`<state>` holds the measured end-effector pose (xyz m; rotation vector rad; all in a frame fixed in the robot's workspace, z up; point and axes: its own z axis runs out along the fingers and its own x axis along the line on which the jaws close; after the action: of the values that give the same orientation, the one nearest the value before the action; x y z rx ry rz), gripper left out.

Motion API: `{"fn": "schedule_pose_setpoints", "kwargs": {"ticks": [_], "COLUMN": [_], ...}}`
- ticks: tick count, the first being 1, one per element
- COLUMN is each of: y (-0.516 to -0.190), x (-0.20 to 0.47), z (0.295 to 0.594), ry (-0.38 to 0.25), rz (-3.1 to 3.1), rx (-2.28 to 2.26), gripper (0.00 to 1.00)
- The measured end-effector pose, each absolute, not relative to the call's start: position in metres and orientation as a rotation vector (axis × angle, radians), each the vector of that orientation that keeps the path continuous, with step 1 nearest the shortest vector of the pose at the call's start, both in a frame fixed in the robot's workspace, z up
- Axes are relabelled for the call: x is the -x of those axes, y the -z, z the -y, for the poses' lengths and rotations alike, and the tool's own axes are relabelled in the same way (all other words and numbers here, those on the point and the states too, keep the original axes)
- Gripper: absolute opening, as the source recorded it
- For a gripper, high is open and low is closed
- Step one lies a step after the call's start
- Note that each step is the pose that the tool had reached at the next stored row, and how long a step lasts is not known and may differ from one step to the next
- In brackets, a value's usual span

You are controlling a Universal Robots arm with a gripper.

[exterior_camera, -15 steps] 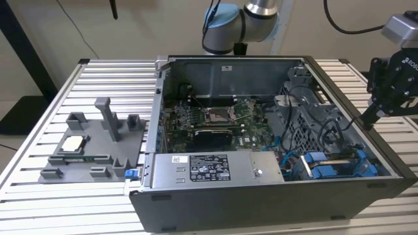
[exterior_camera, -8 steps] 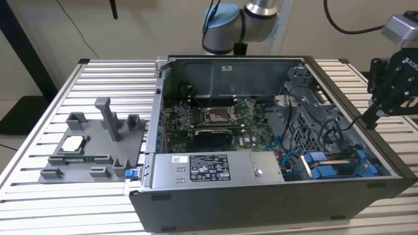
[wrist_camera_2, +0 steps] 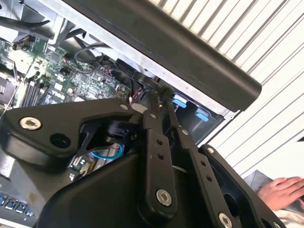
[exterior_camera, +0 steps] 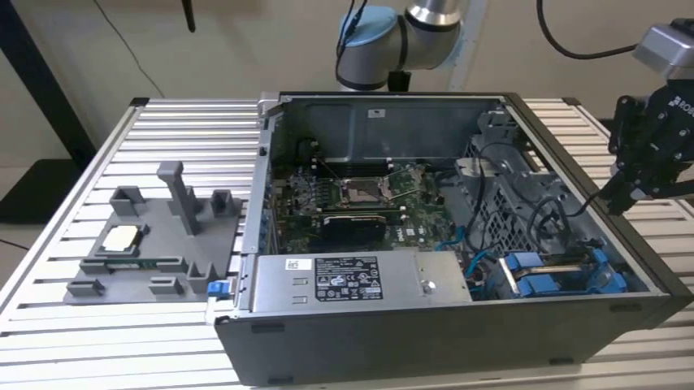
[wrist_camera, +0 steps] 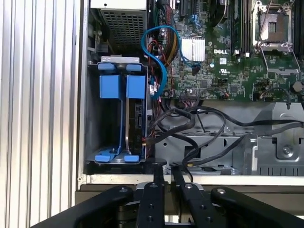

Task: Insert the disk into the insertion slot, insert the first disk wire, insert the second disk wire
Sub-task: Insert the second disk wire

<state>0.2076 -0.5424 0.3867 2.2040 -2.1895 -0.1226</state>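
Disk [wrist_camera: 137, 116] stands on edge in the slot [wrist_camera: 93, 123] at the near right corner of the open case [exterior_camera: 434, 341], with blue carrier tabs at both ends. Cannot tell whether either wire is seated. Gripper [wrist_camera: 168, 166] hovers over the case's right wall, fingers drawn together on a black wire.

Risks, as judged:
- Slack wires beside the slot could snag the fingers.
- A plug pressed in skewed could bend the disk's contacts.
- Sheet-metal edges could chafe a wire.

Exterior view, left to right:
- Tray [exterior_camera: 141, 215]: grey moulded plastic, matt, with upright posts, on the slatted metal table [exterior_camera: 109, 341].
- Box [exterior_camera: 336, 280]: plain metal, labelled, along the near wall.
- Board [exterior_camera: 314, 199]: green, densely studded.
- Blue wire [wrist_camera: 163, 66]: thin, glossy, looping toward the slot.
- Black wires [wrist_camera: 213, 112]: thicker, lying slack just beside it.
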Motion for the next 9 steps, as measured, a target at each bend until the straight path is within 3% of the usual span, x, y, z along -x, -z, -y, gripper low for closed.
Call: {"fn": "schedule_pose_setpoints", "kwargs": {"ticks": [1,9], "y": [-0.3867,-0.3847], "x": [-0.2081,-0.2132], "z": [0.5424,0.5424], "ry": [0.119,0.109], "rz": [2.188,2.185], "rx": [-2.203,-2.198], "gripper": [0.25,0.25]}}
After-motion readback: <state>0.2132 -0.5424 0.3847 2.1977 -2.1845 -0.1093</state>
